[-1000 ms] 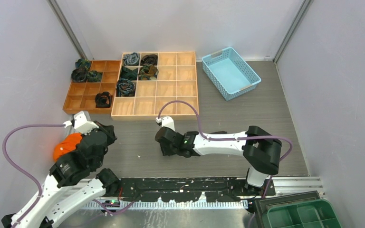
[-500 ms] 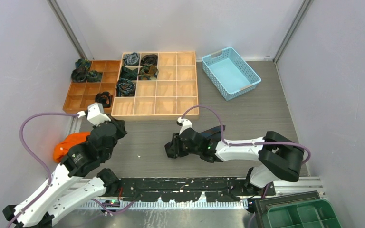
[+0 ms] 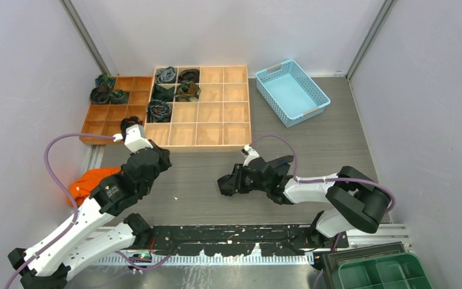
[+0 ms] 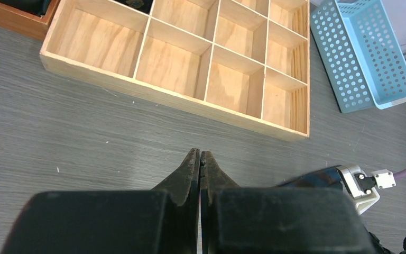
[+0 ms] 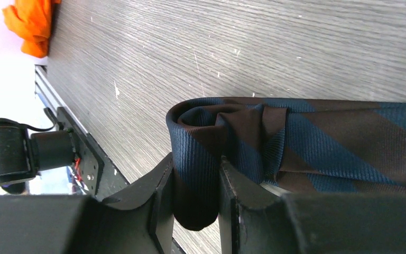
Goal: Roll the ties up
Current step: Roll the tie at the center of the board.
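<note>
My right gripper (image 5: 195, 196) is shut on a navy and brown striped tie (image 5: 296, 132). The tie's end is folded into a loose roll just above the grey table, and its strip runs off to the right. In the top view this gripper (image 3: 225, 184) is at mid-table and the tie is mostly hidden by the arm. My left gripper (image 4: 200, 156) is shut and empty. It hovers over the table near the front edge of the light wooden tray (image 3: 240, 141). Several rolled ties (image 3: 159, 111) lie in tray compartments.
A darker wooden tray (image 3: 96, 114) stands left of the light one. A light blue basket (image 3: 292, 91) is at the back right. An orange rounded object (image 3: 93, 180) lies at the left edge. A green bin (image 3: 385, 272) sits at the near right corner.
My left gripper has moved forward and right, away from the orange object toward the trays. My right gripper has shifted right with the tie in it.
</note>
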Robot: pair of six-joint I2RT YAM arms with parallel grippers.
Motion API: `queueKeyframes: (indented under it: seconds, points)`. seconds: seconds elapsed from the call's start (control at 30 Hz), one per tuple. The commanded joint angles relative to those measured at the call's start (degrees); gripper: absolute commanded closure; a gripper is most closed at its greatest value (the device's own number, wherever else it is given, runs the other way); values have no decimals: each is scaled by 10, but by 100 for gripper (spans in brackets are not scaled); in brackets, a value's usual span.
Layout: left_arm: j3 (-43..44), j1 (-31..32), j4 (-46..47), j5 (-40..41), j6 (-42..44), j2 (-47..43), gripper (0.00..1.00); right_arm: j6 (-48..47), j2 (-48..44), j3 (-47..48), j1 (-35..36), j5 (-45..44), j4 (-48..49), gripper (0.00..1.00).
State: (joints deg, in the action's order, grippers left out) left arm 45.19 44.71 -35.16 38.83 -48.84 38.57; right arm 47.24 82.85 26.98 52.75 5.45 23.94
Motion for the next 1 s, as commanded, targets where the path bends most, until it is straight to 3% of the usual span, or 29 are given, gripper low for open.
queueKeyframes:
  seconds: [0.0, 0.17, 0.53, 0.8, 0.97]
  points:
    - [4, -1, 42, -2, 9, 6, 100, 24, -19, -16, -25, 67, 63, 65]
    - [7, -1, 45, 1, 13, 3, 100, 27, 3, 17, -25, 121, 68, 65]
    - [3, -1, 43, 2, 19, -2, 100, 120, 121, 20, -26, 199, 268, 65]
    - [4, -1, 54, -5, 22, 11, 100, 164, 123, -34, -50, 215, 395, 65]
    - [1, -1, 61, -13, 19, 22, 100, 137, 136, -18, -59, 220, 312, 65]
